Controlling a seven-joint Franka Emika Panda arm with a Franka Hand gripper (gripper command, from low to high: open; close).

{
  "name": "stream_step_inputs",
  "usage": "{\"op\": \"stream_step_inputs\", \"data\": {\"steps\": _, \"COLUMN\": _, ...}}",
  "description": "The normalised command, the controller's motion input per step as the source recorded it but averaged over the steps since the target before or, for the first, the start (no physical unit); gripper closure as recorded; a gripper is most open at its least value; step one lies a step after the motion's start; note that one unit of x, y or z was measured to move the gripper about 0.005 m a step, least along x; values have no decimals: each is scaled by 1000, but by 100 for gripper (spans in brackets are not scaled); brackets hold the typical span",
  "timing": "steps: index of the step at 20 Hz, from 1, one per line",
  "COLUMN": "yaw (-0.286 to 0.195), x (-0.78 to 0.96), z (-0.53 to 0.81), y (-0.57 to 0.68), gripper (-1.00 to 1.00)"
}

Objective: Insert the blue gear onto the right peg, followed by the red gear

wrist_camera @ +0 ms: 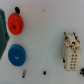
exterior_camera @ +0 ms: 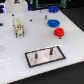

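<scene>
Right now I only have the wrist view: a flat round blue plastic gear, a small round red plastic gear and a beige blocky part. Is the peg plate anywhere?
Observer: Yes. The exterior view shows a grey black-bordered rectangular plate on the white table, in the foreground.
Operator: Are its pegs free?
Observer: Both thin dark pins stand bare; the right peg carries nothing.
Operator: Which gear lies closer to it?
Observer: The red gear; the blue gear lies beyond it.

arm: out of sight | hand: partly seen | wrist: high, facing down
</scene>
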Motion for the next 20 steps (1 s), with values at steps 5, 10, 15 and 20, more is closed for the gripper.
{"op": "stream_step_inputs", "data": {"steps": 5, "yaw": 0, "x": -732, "z": -118, "y": 444, "gripper": -100}}
{"op": "stream_step_inputs", "data": {"steps": 10, "yaw": 0, "x": -702, "z": -135, "y": 494, "gripper": -100}}
{"op": "stream_step_inputs", "data": {"steps": 15, "yaw": 0, "x": -646, "z": -234, "y": 568, "gripper": -100}}
{"op": "stream_step_inputs", "data": {"steps": 20, "yaw": 0, "x": -549, "z": -391, "y": 478, "gripper": -100}}
